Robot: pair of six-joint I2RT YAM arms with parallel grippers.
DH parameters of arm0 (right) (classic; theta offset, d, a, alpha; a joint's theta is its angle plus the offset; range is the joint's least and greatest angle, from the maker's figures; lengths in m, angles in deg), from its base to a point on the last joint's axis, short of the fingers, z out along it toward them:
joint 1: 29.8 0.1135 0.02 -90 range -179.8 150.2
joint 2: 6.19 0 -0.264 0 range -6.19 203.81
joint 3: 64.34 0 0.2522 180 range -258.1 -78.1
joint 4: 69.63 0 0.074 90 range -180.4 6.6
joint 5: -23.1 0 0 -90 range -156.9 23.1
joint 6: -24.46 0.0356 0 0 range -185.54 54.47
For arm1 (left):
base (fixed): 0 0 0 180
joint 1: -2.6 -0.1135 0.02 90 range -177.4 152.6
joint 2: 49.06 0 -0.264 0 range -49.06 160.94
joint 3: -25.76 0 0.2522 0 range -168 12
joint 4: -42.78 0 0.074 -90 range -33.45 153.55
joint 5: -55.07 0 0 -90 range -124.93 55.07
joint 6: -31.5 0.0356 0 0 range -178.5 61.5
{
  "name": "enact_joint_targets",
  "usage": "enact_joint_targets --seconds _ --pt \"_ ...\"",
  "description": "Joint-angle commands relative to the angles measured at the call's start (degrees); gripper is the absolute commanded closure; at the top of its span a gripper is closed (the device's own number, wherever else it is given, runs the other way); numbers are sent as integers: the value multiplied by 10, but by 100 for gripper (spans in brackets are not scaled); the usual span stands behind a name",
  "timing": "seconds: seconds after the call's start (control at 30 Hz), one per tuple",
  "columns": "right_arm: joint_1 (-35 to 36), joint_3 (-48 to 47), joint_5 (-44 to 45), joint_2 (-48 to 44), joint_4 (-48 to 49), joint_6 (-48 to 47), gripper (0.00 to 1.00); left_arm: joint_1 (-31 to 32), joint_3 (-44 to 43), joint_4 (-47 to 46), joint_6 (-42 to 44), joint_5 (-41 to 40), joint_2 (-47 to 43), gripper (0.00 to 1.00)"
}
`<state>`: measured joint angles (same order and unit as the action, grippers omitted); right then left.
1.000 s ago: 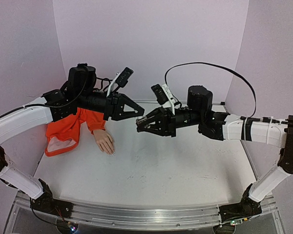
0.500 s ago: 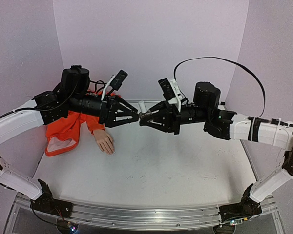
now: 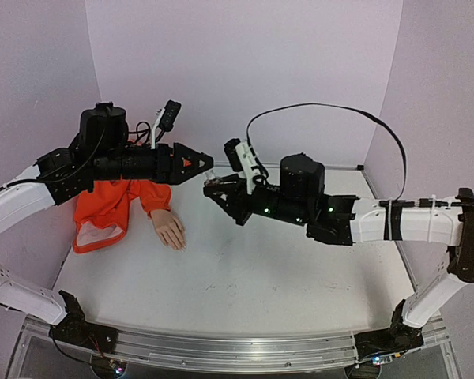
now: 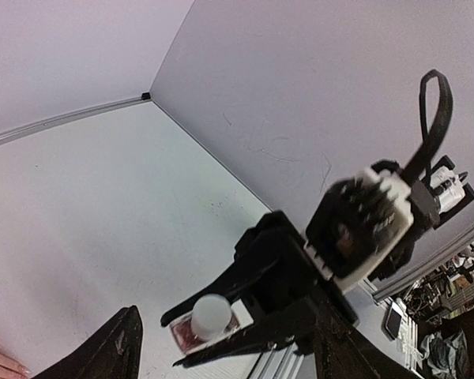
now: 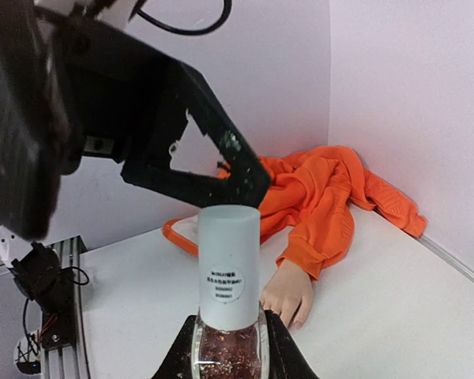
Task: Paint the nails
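Uncapping is the step, I judge: the right tool (image 3: 217,188) is clamped on the bottle (image 5: 226,351), cap (image 5: 229,245) on; the left tool (image 3: 205,164), jaws apart, hangs just beside and must close on that cap; the nails (image 3: 177,244) lie on the hand (image 3: 168,227) on the surface (image 3: 261,276), below; only the right wrist view shows the bottle's label (image 5: 226,286).

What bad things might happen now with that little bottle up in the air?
The bottle hangs in the air above the table, pinched only at its glass base by the right gripper. If it slips, it may drop and crack. The open left gripper sits close to the cap, so a clumsy grab might knock the bottle loose. Once uncapped, polish might drip onto the orange sleeve.
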<state>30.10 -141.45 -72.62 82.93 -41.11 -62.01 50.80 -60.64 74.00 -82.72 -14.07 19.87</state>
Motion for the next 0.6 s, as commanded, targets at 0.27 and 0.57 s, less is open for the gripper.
enact_joint_targets --seconds 0.27,0.57 --pt "48 -73 164 41 43 -21 100 -1 12 -42 -21 -71 -5 51" --pt "60 -85 177 54 45 -30 100 -1 8 -43 -22 -79 4 63"
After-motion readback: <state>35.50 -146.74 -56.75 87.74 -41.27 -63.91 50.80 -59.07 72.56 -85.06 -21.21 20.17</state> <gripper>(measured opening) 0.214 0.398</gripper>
